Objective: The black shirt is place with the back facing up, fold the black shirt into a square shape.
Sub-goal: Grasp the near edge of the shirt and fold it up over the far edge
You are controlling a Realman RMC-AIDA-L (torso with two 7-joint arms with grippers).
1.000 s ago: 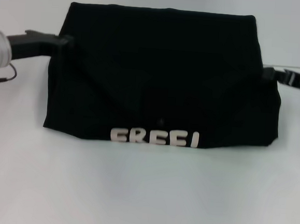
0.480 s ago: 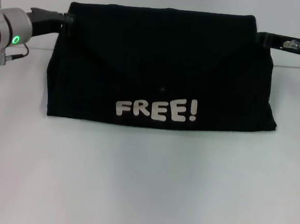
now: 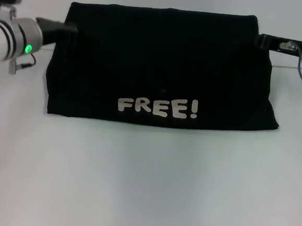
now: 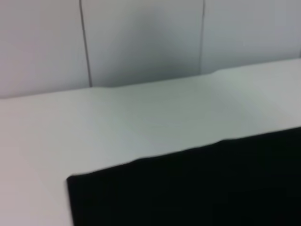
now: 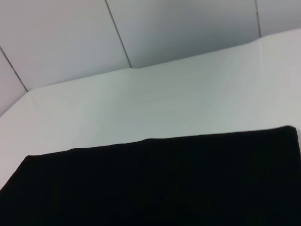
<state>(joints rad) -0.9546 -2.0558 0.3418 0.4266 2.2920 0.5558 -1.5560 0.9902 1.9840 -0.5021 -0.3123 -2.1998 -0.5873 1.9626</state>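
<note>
The black shirt (image 3: 165, 67) lies folded on the white table (image 3: 145, 180), filling the upper middle of the head view as a wide dark block, broader along its near edge than along its far one. Silver-white "FREE!" lettering (image 3: 157, 107) runs along the near part of the cloth, right way up and just above the near edge. The far edge is a straight fold line, and the two far corners sit at about 10 and 2 o'clock from the shirt's centre. The left gripper (image 3: 61, 26) reaches in from 9 o'clock and meets the shirt at its far left corner; its fingers merge with the black cloth, so I cannot tell whether the jaws are parted or closed, nor whether they have hold of the fabric. The right gripper (image 3: 266, 42) comes in from 3 o'clock to the far right corner, and there too the state of the jaws cannot be told. Both wrist views show only a stretch of black cloth over the pale tabletop, with a panelled wall (image 5: 141, 28) beyond.
</note>
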